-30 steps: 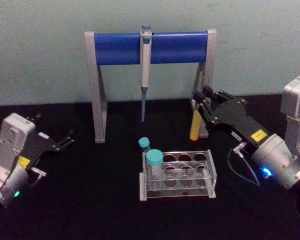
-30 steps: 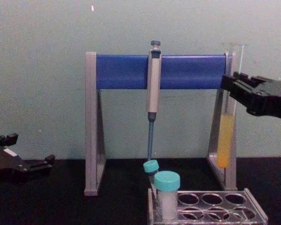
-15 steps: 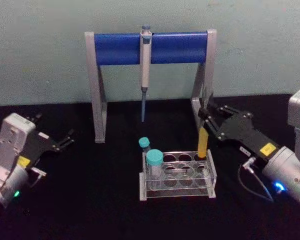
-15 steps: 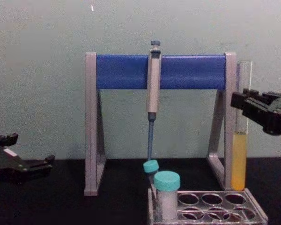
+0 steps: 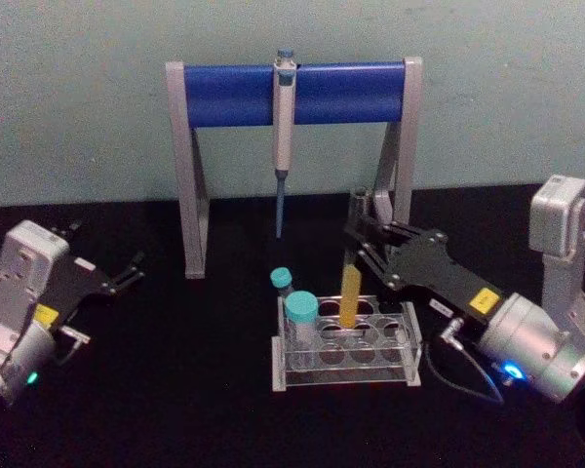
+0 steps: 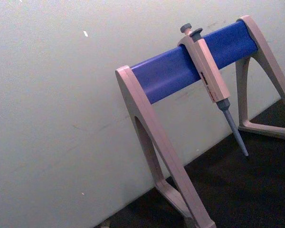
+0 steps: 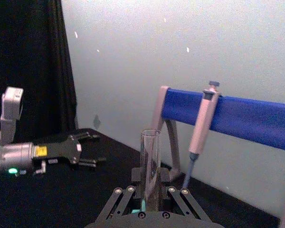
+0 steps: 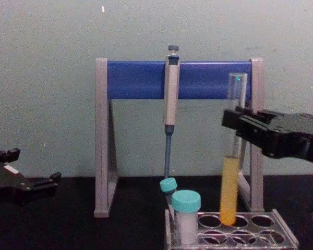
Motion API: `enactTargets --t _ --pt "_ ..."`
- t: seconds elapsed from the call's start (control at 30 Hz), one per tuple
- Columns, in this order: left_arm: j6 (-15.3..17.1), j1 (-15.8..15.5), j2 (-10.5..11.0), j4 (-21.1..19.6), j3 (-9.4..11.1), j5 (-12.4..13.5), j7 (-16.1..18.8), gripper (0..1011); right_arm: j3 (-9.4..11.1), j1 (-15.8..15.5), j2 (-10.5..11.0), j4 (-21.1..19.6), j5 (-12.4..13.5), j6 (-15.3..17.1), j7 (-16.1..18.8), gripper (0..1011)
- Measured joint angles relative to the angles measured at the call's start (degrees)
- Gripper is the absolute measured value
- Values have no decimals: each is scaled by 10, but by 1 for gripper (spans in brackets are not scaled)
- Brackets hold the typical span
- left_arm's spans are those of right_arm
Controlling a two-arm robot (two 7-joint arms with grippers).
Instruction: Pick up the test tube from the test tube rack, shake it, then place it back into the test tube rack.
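The test tube (image 5: 351, 283) is a tall clear glass tube with yellow-orange liquid in its lower part. My right gripper (image 5: 357, 244) is shut on its upper half and holds it nearly upright, as the chest view shows at the right gripper (image 8: 232, 119). The test tube's (image 8: 229, 192) round bottom sits at the mouth of a back-row hole of the clear test tube rack (image 8: 284, 235). The open top of the test tube (image 7: 150, 161) rises between the fingers in the right wrist view. My left gripper (image 5: 129, 273) rests open on the table far to the left.
Two teal-capped vials (image 5: 300, 314) stand at the left end of the rack (image 5: 415, 336). Behind the rack is the grey-and-blue pipette stand (image 5: 224, 95) with a pipette (image 5: 284, 127) hanging from its bar. Black tabletop lies in front of the rack and to its sides.
My right gripper has carried the test tube leftward and lower, from beside the stand's right leg, past the rack's right back corner, to a middle back hole. The left arm has not moved.
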Motion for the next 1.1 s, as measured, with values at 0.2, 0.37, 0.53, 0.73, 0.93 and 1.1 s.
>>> enactTargets --t 0.2,0.37,0.53,0.73,0.93,1.1 --pt "0 0 0 0 0 0 0 1001 -15 29 -16 31 9 -17 5 229" --pt "0 0 0 0 0 0 0 1001 -19 52 -31 60 9 -35 -2 229" --pt "0 0 0 0 0 0 0 1001 -15 58 -38 71 2 -44 -18 228" --pt "0 0 0 0 0 0 0 1001 -7 57 -38 73 -9 -46 -33 229" --pt "0 0 0 0 0 0 0 1001 -1 52 -38 69 -15 -46 -37 228" --pt "0 0 0 0 0 0 0 1001 2 50 -38 67 -18 -45 -38 228"
